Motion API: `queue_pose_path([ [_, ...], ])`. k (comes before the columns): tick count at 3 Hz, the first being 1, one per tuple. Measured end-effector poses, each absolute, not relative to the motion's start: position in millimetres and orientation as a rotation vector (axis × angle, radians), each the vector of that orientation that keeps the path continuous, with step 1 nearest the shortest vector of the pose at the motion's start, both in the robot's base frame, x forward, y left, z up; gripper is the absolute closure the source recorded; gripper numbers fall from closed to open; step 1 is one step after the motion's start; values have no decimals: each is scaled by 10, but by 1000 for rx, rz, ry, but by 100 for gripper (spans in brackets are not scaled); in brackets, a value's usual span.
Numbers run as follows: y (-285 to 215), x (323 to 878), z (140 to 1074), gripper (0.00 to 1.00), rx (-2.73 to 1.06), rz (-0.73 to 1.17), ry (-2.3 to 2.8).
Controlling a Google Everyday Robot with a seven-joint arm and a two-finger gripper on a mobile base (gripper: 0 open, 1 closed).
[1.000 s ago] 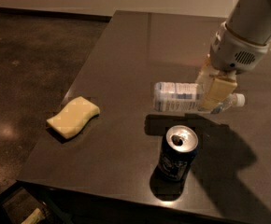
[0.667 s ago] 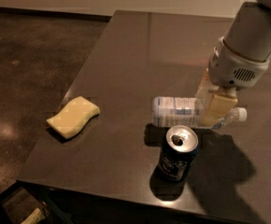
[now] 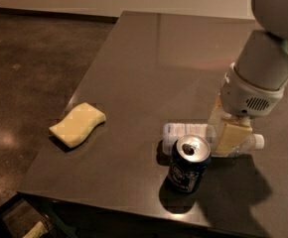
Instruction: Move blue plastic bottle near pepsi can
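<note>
Looks down over table (image 3: pixel 159 58) (gripper (image 3: pixel 226 133) at right)

Dark, smooth desk (image 3: pixel 159 68), polished and glossy, with soft reflections toward the top of the frame. At left, pale yellow sponge (image 3: pixel 77 124), matt and porous-looking. Lower centre: pepsi can (image 3: pixel 188 163), shiny painted metal with a bare silver top. Just behind it, blue plastic bottle (image 3: pixel 186 132), clear plastic under a printed label. Centre right, claw (image 3: pixel 224 133) opening at the bottle, fingers (image 3: pixel 232 137) of dull cream plastic, below a smooth pale-grey wrist housing (image 3: pixel 255 90). Far left, mottled floor (image 3: pixel 30 58) with a faint sheen.
</note>
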State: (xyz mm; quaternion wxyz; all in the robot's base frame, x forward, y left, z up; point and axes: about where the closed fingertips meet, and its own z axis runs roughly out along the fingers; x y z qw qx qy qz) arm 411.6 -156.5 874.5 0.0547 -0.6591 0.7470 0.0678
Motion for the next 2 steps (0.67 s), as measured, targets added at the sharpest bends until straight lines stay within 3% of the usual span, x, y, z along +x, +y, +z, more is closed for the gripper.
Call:
queue_pose_path([
  [2,-1582,4089,8693,15,-1994,196,2271],
])
